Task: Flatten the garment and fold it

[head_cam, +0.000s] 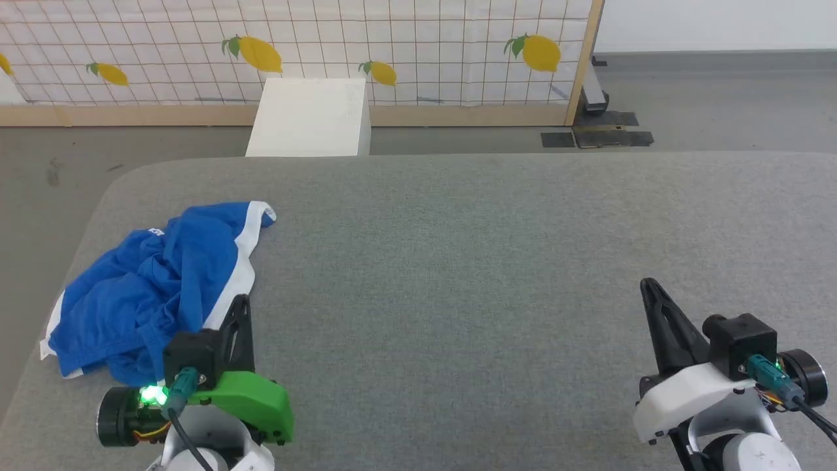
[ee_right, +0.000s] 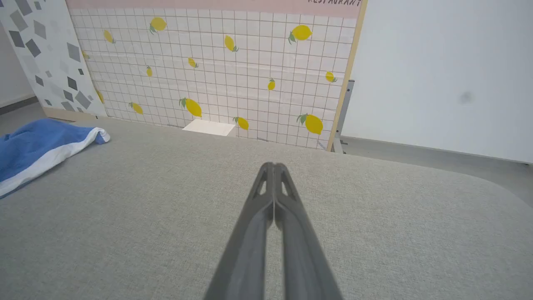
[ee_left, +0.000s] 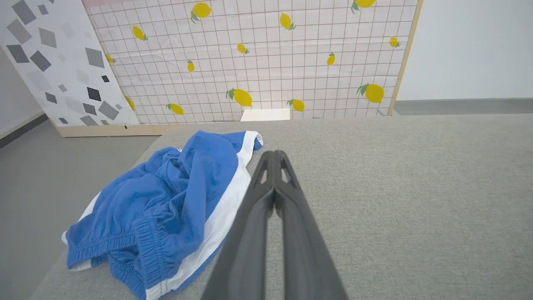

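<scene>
Both your left gripper (head_cam: 242,301) and right gripper (head_cam: 647,283) sit clenched empty, so open the left and pinch the garment (head_cam: 150,288) just beside its fingertips.

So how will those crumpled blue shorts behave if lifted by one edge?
Probably floppy: the shorts lie in soft folds, so they should drape and hang. Likely light, being thin cloth. A push may bunch them rather than slide them, as the grey table surface looks textured.
</scene>
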Motion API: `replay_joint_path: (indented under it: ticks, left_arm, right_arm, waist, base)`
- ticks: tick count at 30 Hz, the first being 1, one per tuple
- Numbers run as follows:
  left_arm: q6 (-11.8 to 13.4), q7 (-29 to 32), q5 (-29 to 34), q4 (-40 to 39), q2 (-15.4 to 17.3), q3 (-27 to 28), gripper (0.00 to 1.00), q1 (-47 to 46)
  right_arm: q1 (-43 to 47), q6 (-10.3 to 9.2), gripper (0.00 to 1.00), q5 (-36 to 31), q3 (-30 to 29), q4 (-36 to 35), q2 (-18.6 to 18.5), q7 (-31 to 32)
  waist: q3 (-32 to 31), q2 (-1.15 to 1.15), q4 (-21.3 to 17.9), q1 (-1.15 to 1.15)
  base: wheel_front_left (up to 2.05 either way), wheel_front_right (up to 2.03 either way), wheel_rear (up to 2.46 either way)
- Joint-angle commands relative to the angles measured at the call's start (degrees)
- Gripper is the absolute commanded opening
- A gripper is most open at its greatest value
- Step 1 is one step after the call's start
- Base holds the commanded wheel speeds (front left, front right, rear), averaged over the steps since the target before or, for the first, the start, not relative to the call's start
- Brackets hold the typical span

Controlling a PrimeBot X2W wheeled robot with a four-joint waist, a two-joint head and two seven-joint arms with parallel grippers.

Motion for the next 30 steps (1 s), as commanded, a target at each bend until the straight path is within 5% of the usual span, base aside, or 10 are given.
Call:
replay_joint_path:
  ticks: [1,26,27,30]
  left_arm:
    - [-0.1,0.1,0.7,-0.1,-0.2,0.2,0.0,0.7]
    - [-0.1,0.1,0.7,-0.1,-0.2,0.2,0.0,0.7]
    - [0.0,0.0,0.0,0.0,0.0,0.0,1.0,0.0]
    - [0.0,0.0,-0.3,0.0,0.0,-0.1,1.0,0.0]
  right_arm:
    - [0.5,-0.08,0.0,-0.4,0.1,-0.3,0.0,0.0]
    - [0.5,-0.08,0.0,-0.4,0.1,-0.3,0.0,0.0]
    - [0.0,0.0,1.0,0.0,0.0,0.0,0.0,0.0]
    - [0.0,0.0,1.0,0.0,-0.1,0.0,0.0,0.0]
  waist:
    - [0.0,0.0,0.0,0.0]
    - [0.0,0.0,0.0,0.0]
    - [0.0,0.0,0.0,0.0]
    - [0.0,0.0,0.0,0.0]
  base:
    - [0.0,0.0,0.0]
    - [0.0,0.0,0.0]
    - [0.0,0.0,0.0]
    - [0.0,0.0,0.0]
